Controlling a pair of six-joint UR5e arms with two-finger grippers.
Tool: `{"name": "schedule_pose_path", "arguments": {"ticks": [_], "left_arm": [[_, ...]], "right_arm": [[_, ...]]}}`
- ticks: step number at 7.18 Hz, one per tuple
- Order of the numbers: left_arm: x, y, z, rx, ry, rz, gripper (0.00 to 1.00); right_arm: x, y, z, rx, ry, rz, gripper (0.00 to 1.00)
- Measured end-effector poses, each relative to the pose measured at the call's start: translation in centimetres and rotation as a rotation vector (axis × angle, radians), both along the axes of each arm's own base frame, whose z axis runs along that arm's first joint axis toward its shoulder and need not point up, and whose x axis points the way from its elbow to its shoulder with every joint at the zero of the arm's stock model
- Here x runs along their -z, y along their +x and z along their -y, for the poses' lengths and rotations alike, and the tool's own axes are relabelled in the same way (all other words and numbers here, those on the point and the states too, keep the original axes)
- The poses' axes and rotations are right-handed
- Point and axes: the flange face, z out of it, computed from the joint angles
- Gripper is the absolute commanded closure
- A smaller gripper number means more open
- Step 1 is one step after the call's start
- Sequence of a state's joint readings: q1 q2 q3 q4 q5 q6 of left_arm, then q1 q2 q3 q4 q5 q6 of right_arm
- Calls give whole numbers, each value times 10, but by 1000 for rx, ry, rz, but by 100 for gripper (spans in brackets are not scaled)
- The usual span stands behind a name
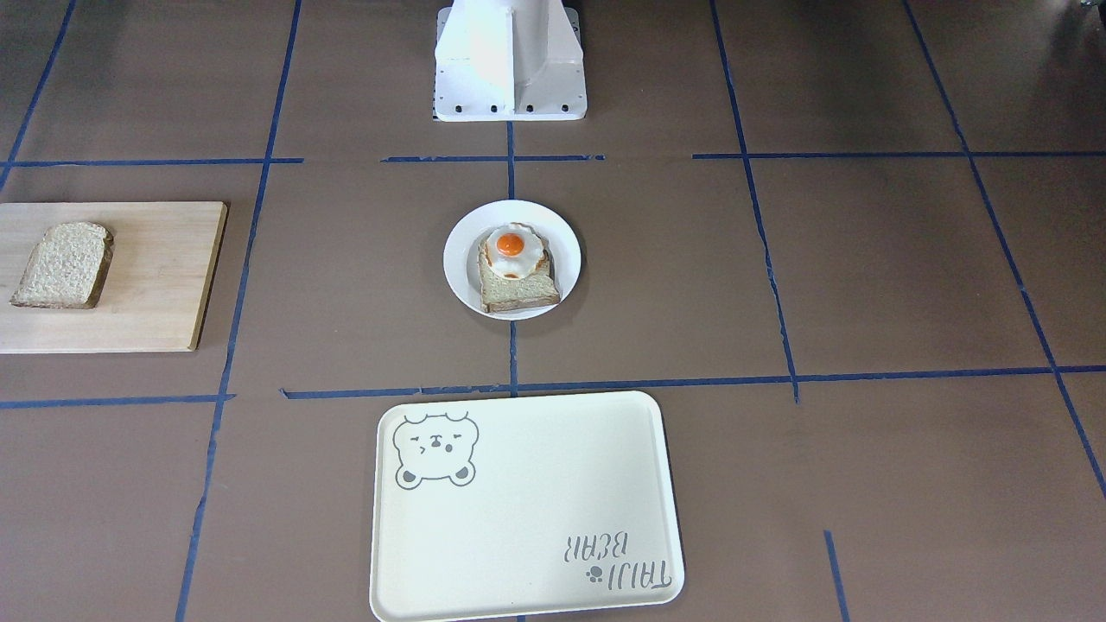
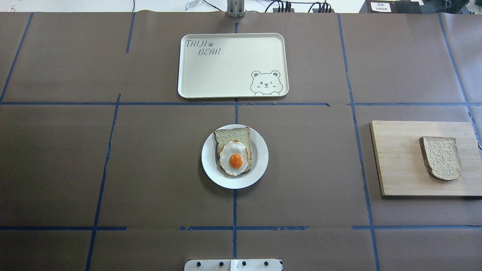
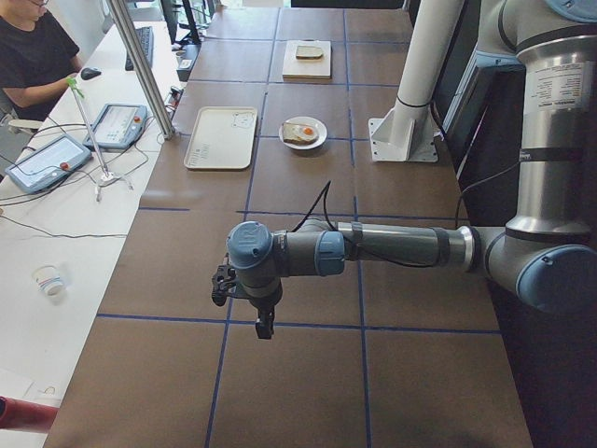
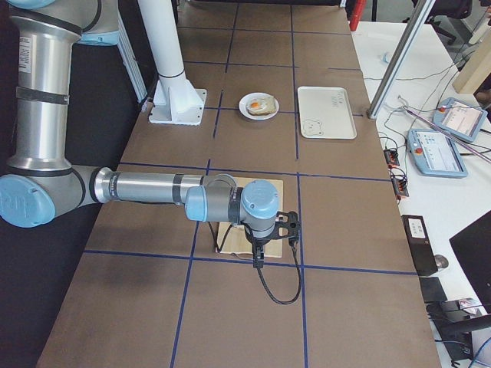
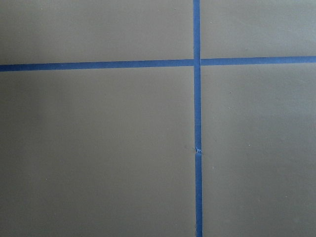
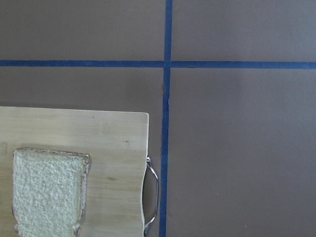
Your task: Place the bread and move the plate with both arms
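Note:
The bread (image 2: 440, 157), a plain speckled slice, lies on a wooden cutting board (image 2: 399, 158) at the table's right end; it also shows in the front view (image 1: 65, 263) and the right wrist view (image 6: 49, 190). The small white plate (image 2: 209, 158) sits at mid-table (image 1: 458, 250) and carries a toasted slice with a fried egg (image 2: 235, 158). My left gripper (image 3: 266, 329) hangs over bare table far to the left. My right gripper (image 4: 258, 259) hovers near the board's outer end. I cannot tell whether either is open or shut.
A cream tray with a bear drawing (image 2: 233, 64) lies beyond the plate, on the operators' side. The white pedestal (image 1: 510, 60) stands at the robot's edge. The board has a metal handle (image 6: 150, 197). An operator (image 3: 28, 56) sits at a side desk.

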State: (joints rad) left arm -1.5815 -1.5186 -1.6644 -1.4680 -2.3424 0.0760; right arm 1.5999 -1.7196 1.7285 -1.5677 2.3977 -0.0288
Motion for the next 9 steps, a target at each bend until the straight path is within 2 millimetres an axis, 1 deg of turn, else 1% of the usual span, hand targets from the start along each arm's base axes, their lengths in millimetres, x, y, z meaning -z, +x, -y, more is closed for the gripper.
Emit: {"name": "schedule_pose_path", "arguments": {"ticks": [4,8,9], "left_arm": [[0,0,0,0,3,-1,0],[-2,0,-3,-2,4,-3,0],[-2,0,-4,-2,5,-4,0]], "right_arm": [[4,0,0,-1,6,2,0],[31,-2,8,-5,53,22,0],[31,-4,8,-3,52,28,0]]}}
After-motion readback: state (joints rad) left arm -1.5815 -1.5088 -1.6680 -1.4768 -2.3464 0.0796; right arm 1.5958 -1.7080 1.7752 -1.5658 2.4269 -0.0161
